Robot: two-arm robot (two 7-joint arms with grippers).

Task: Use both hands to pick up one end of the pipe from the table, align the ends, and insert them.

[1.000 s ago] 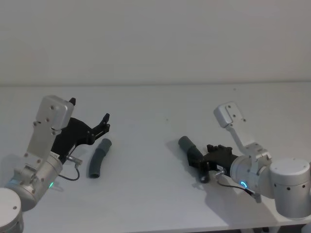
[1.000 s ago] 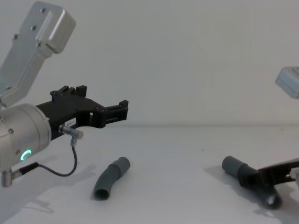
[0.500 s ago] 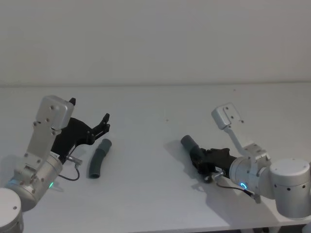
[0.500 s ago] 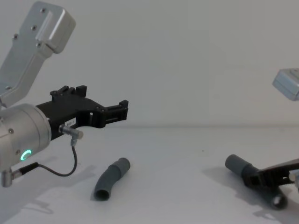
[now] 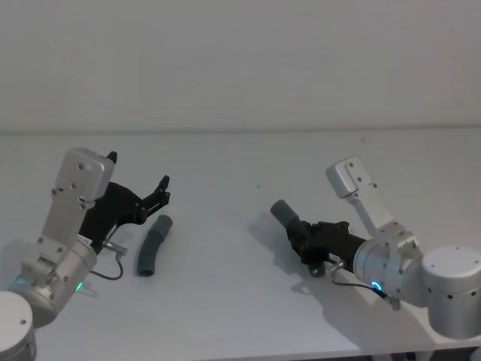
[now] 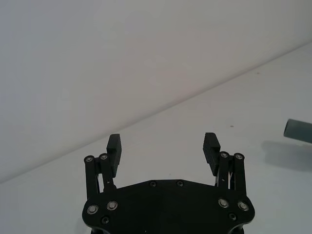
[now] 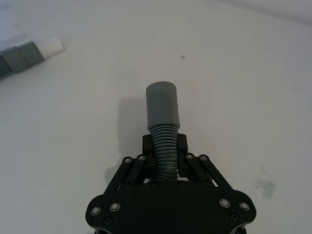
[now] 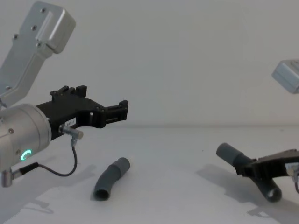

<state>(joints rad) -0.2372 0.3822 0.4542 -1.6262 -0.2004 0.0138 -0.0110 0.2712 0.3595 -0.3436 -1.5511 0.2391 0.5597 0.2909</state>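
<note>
A plain, pale grey-white wall (image 5: pixel 240 60) stands behind the table (image 5: pixel 225 308), and the two meet in a straight horizontal line across the head view. The table is matte white and flat, reaching from one side of that view to the other. A few small dark specks (image 5: pixel 258 186) dot its surface towards the back, and the right wrist view shows a faint greyish smudge (image 7: pixel 265 187) on it. The light is soft and even; the shadows (image 8: pixel 212 175) on the tabletop are pale with blurred edges. Below the table's near edge in the head view runs a darker strip (image 5: pixel 361 358), possibly floor.
</note>
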